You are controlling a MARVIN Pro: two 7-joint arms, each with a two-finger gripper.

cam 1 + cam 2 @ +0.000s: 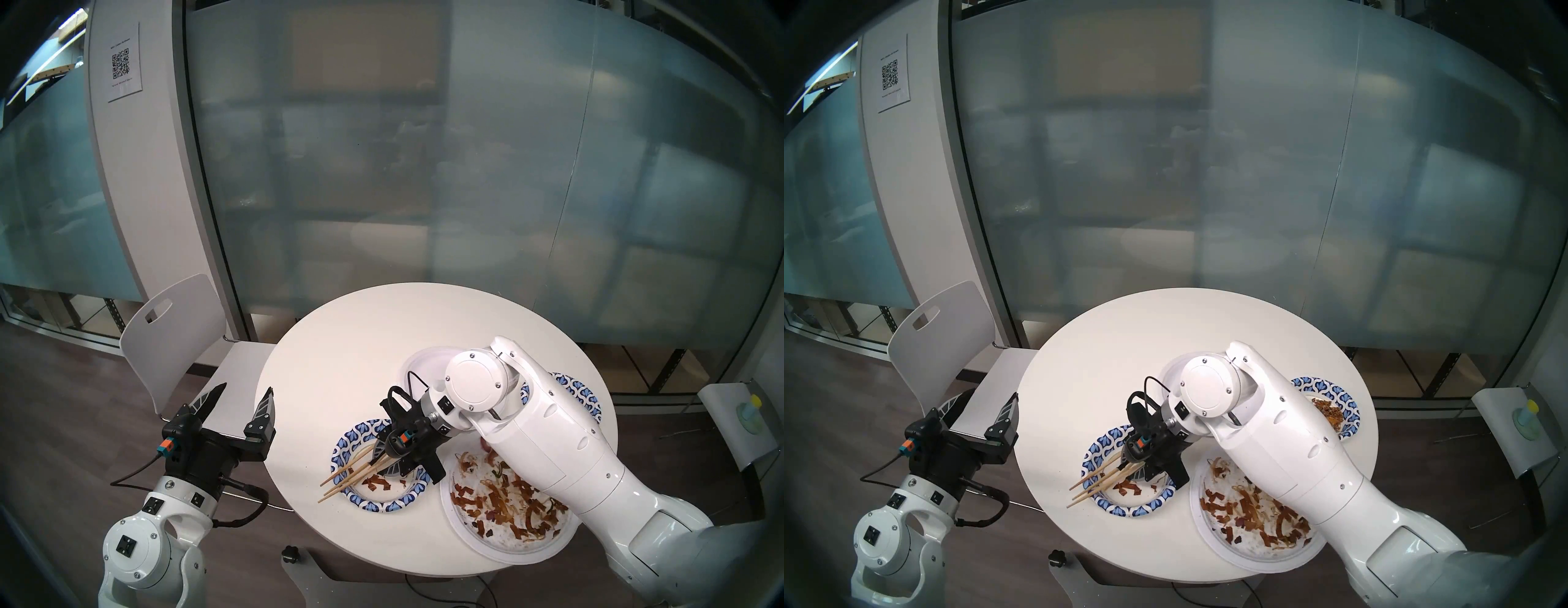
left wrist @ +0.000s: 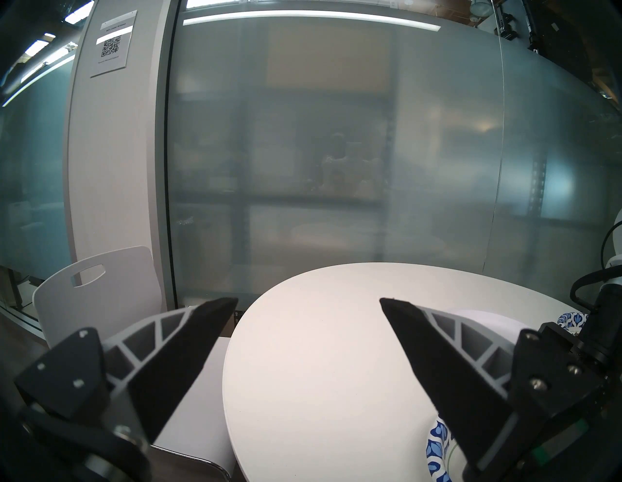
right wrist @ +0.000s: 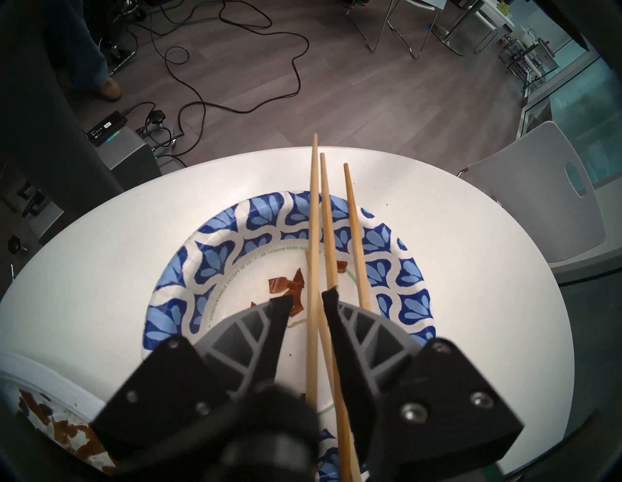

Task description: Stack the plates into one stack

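Round white table (image 1: 339, 382), four plates, none stacked yet. Taking the table as a clock with 6 nearest the robot: small blue-patterned plate (image 1: 358, 494) at about 7, large white plate (image 1: 509, 547) with brown food scraps at 5, second white plate (image 1: 418, 361) near centre toward 1, second blue-patterned plate (image 1: 1344, 397) at 3, both partly hidden by the right arm.

Right gripper (image 3: 306, 296) sits low over the 7 o'clock plate, fingers slightly parted with chopsticks (image 3: 314, 235) lying between them; a gap shows on one side, so no firm clamp. Chopsticks overhang the plate rim toward the table edge.

Left gripper (image 2: 308, 303) spread wide, empty, off the table edge at 9.

Risks, my judgement:
- Loose chopsticks may roll off the rim onto the floor.
- Left in the plate, they would tilt anything stacked on it.
- Scraps may spill when the plates are lifted.
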